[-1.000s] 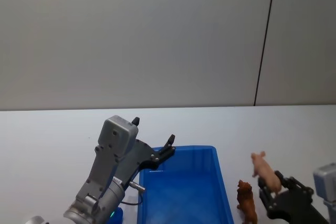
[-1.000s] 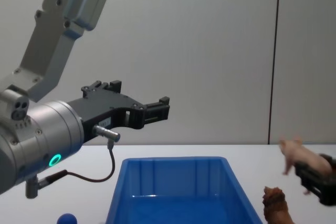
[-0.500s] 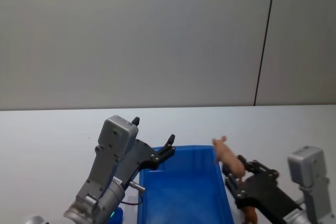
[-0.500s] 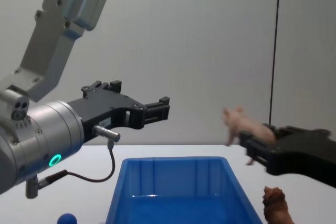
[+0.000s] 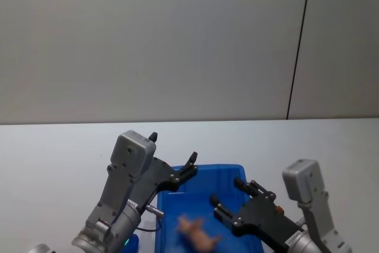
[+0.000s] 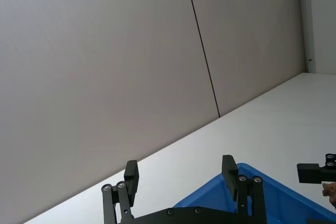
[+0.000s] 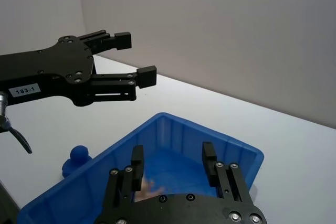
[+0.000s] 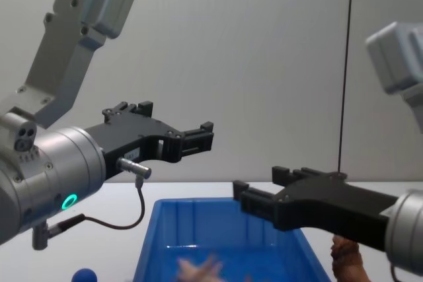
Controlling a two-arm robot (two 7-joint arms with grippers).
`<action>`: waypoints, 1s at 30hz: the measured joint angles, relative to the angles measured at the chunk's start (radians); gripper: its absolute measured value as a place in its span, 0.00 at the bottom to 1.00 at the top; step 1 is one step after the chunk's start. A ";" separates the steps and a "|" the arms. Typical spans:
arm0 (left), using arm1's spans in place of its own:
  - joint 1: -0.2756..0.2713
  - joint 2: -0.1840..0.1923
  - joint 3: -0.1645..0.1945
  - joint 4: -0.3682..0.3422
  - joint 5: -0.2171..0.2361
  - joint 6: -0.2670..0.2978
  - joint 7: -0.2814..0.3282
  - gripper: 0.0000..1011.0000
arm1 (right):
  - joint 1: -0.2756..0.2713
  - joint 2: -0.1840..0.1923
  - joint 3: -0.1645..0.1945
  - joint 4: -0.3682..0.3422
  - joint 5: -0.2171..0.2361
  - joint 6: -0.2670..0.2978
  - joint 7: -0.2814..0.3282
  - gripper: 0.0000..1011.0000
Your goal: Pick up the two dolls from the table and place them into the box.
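Pink doll point(image 5: 195, 232) in the box point(image 5: 219, 166), beneath our open right tool point(image 5: 225, 189).
We see this tool spread wide and empty; the doll below it is blurred. The brown doll point(image 8: 347, 259) stands on the worktop point(image 5: 59, 146) outside the box, to this tool's right. Our left tool point(image 5: 173, 147) hangs open to its left.

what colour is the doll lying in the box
Pale pink. The doll in the blue box shows best in the head view.

Glossy blue plastic box point(image 5: 225, 167), matt black right hand point(image 5: 226, 191), shaggy brown doll point(image 8: 347, 257)
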 joint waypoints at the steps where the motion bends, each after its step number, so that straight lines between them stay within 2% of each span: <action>1: 0.000 0.000 0.000 0.000 0.000 0.000 0.000 0.99 | 0.005 -0.004 -0.002 0.007 -0.004 0.004 0.002 0.67; 4: 0.000 0.000 0.000 0.000 0.000 0.000 0.000 0.99 | 0.010 -0.007 -0.004 0.013 -0.009 0.009 0.002 0.74; 5: 0.000 0.000 0.000 0.000 0.000 0.000 0.000 0.99 | 0.012 -0.009 -0.006 0.017 -0.012 0.013 0.000 0.80; 8: 0.000 0.000 0.000 0.000 0.000 0.000 0.000 0.99 | 0.013 -0.010 -0.007 0.019 -0.017 0.016 -0.007 0.85; 9: 0.000 0.000 0.000 0.000 0.000 0.000 0.000 0.99 | 0.013 -0.010 -0.007 0.019 -0.020 0.019 -0.016 0.91; 13: 0.000 0.000 0.000 0.000 0.000 0.000 0.000 0.99 | 0.008 -0.008 -0.007 0.014 -0.027 0.022 -0.040 0.99; 30: 0.000 0.000 0.000 0.000 0.000 0.000 0.000 0.99 | -0.072 0.039 0.013 -0.087 -0.044 0.043 -0.207 0.99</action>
